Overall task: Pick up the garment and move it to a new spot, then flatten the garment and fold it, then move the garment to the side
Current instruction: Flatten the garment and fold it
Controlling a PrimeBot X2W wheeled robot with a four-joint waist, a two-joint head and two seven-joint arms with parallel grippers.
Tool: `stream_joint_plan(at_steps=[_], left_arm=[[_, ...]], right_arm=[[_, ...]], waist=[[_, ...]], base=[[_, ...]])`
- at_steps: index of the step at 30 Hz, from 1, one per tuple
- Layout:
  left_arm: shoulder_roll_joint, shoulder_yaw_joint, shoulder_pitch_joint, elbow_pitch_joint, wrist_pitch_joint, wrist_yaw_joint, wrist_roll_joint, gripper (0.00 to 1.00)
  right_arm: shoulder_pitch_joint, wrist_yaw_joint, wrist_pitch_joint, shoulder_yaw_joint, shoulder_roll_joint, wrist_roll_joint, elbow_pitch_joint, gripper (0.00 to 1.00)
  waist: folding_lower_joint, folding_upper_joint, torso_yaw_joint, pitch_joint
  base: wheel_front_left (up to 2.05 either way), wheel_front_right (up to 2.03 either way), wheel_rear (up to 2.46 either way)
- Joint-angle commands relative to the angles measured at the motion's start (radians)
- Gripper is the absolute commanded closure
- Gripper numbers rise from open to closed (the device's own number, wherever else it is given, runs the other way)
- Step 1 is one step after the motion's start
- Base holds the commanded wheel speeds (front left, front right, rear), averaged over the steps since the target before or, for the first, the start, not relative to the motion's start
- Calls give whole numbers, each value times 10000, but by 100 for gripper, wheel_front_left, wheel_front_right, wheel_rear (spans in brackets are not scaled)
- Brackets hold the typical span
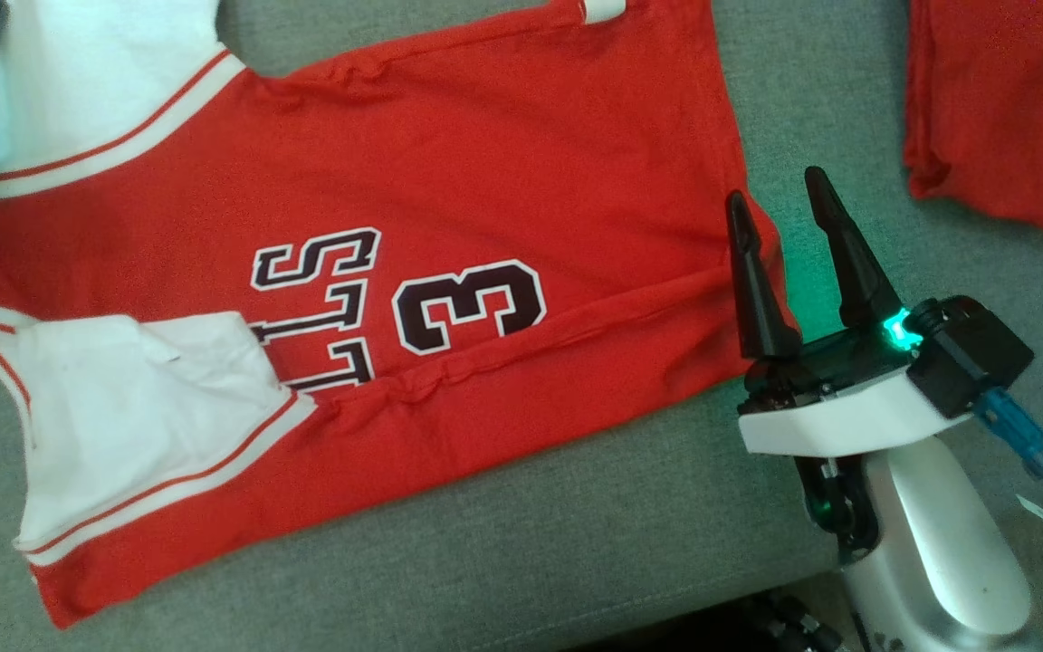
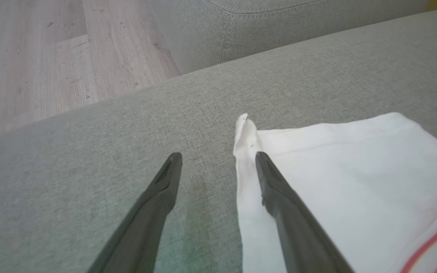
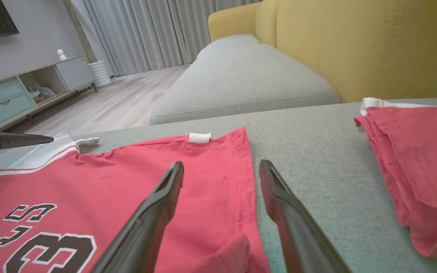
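The garment [image 1: 503, 181], a red jersey with white sleeves, is lying across the grey sofa seat [image 1: 576, 525] with its near side folded over onto the front, reaching from the seat's middle toward its left end; its printed side is facing up, with a dark numeral [image 1: 467, 308] and letters showing; its hem [image 1: 739, 154] is pointing toward the seat's right end, and a small white label [image 3: 199, 137] is sticking out along the garment's far edge.

The right gripper [image 1: 776, 185] is hovering at the hem, near the seat's front edge; its two fingers are standing wide apart and gripping nothing; in the right wrist view one finger [image 3: 157, 204] is lying over the red cloth and the other over bare grey cushion, so the pair is straddling the hem's edge; whether either is touching I cannot tell.

The left gripper [image 2: 217, 155] is also standing spread and carrying nothing, at the seat's left end beside the wooden floor [image 2: 32, 57]; one finger [image 2: 279, 189] is crossing the edge of the far white sleeve [image 2: 347, 170], the other is hanging over bare cushion.

A second red garment [image 1: 1001, 109] is lying folded at the seat's far right corner, well apart from the jersey, just before the yellow backrest [image 3: 355, 45].
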Motion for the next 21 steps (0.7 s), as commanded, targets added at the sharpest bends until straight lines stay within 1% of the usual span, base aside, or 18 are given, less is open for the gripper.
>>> stream_joint_plan(at_steps=[1, 7, 12, 13, 14, 15, 18, 21], left_arm=[[583, 299, -606, -96, 4, 16, -152, 0], [624, -332, -998, 3, -50, 16, -550, 0], [657, -807, -1214, 65, 160, 16, -969, 0], [658, -895, -1241, 86, 209, 16, -1053, 22], [656, -985, -1275, 89, 235, 16, -1122, 78], [652, -1070, -1310, 84, 224, 16, -1178, 100], [573, -1213, -1426, 61, -144, 16, -1329, 100], [374, -1337, -1517, 161, -682, 16, -1397, 100]], right_arm=[[-120, 67, -106, 192, -20, 88, -356, 0], [-132, 67, -106, 199, -20, 199, -372, 0], [-173, 67, -106, 255, -20, 282, -394, 0], [-180, 67, -106, 255, -20, 293, -391, 0], [-187, 67, -106, 247, -20, 300, -385, 0], [-193, 67, -106, 233, -20, 303, -374, 0], [-197, 67, -106, 114, -20, 272, -291, 0], [-250, 67, -106, -13, -20, 100, -168, 0]], waist=[[-1, 1, -85, 136], [-1, 1, -196, 327], [-1, 1, -278, 421], [-1, 1, -282, 429], [-1, 1, -278, 431], [-1, 1, -266, 427], [-1, 1, -147, 336], [-1, 1, 92, 111]], base=[[0, 0, 0], [0, 0, 0], [0, 0, 0], [0, 0, 0], [0, 0, 0], [0, 0, 0], [0, 0, 0], [0, 0, 0]])
